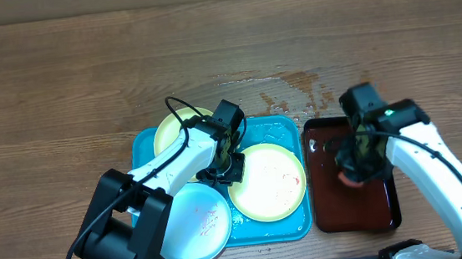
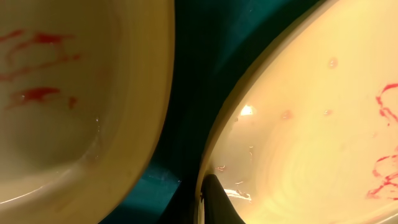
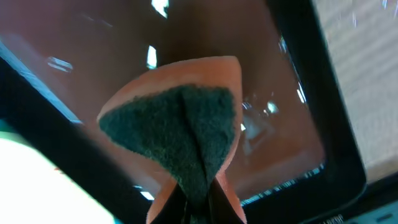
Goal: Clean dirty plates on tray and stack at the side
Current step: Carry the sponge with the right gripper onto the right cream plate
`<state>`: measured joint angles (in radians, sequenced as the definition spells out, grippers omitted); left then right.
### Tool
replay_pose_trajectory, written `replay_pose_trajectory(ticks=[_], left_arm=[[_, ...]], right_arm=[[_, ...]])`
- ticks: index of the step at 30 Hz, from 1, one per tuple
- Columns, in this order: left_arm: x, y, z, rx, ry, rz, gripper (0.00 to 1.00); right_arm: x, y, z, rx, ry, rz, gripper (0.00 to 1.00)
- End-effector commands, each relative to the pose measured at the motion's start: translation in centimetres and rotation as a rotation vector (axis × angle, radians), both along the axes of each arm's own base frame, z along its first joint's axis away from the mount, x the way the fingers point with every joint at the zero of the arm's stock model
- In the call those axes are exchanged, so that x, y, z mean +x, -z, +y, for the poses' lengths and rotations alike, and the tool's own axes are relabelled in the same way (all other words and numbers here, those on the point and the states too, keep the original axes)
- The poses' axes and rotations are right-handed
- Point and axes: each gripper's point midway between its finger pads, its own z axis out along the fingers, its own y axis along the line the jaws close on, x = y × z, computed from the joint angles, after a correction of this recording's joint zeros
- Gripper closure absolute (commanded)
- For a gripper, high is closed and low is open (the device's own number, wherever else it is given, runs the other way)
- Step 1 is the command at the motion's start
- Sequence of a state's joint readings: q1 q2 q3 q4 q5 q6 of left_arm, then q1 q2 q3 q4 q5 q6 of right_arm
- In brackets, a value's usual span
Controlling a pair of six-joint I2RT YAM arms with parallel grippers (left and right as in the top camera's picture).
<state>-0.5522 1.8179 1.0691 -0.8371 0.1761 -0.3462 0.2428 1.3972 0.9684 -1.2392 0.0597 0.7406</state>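
Three plates lie on the turquoise tray (image 1: 283, 131): a yellow-green-rimmed plate (image 1: 172, 131) at the back left, a second yellow-green-rimmed plate (image 1: 271, 181) on the right, and a pale blue-white plate (image 1: 194, 225) at the front left. All carry reddish smears. My left gripper (image 1: 222, 165) is shut on the left rim of the right plate (image 2: 311, 124), with one dark finger (image 2: 219, 200) inside the rim. The back plate (image 2: 62, 93) lies beside it. My right gripper (image 1: 354, 169) hangs over the dark red tray, shut on a folded orange sponge (image 3: 180, 124) with a dark green scrub face.
The dark red-brown tray (image 1: 385, 212) (image 3: 280, 93) sits right of the turquoise one, wet and shiny. A water puddle (image 1: 295, 90) spreads on the wooden table behind both trays. Turquoise tray floor (image 2: 186, 93) shows between the two plates.
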Motion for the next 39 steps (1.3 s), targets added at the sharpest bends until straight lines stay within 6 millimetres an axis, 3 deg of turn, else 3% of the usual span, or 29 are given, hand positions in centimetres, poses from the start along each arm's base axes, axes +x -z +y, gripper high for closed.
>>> replay_pose_trajectory(ticks=[1,8,15,20,27,34,39], left_arm=[[0.4,1.3,0.9,0.07,-0.015,-0.01,0.96],[0.6,1.3,0.5,0.053,-0.02,-0.017,0.96],[1.0,1.3,0.4,0.047,-0.02,-0.032,0.96],[1.3,1.3,0.2,0.039,-0.023,-0.043,0.96],[1.4,1.3,0.1,0.036,-0.024,-0.048,0.96],[1.6,1.3,-0.1,0.026,-0.024,-0.057,0.96],[1.6,1.3,-0.1,0.027,-0.024,-0.057,0.96]], right_arm=[[-1.4,1.7,0.1,0.01,0.015,0.027,0.96],[-1.2,2.0,0.8,0.057,-0.048,0.021,0.96],[-0.6,0.5,5.6,0.25,-0.364,-0.019,0.96],[-0.6,-0.1,7.9,0.283,-0.449,-0.048,0.96],[-0.4,-0.9,13.7,0.49,-0.496,-0.092,0.96],[0.4,1.4,17.5,0.553,-0.451,-0.061,0.96],[0.3,4.0,18.2,0.53,-0.294,0.033,0.96]])
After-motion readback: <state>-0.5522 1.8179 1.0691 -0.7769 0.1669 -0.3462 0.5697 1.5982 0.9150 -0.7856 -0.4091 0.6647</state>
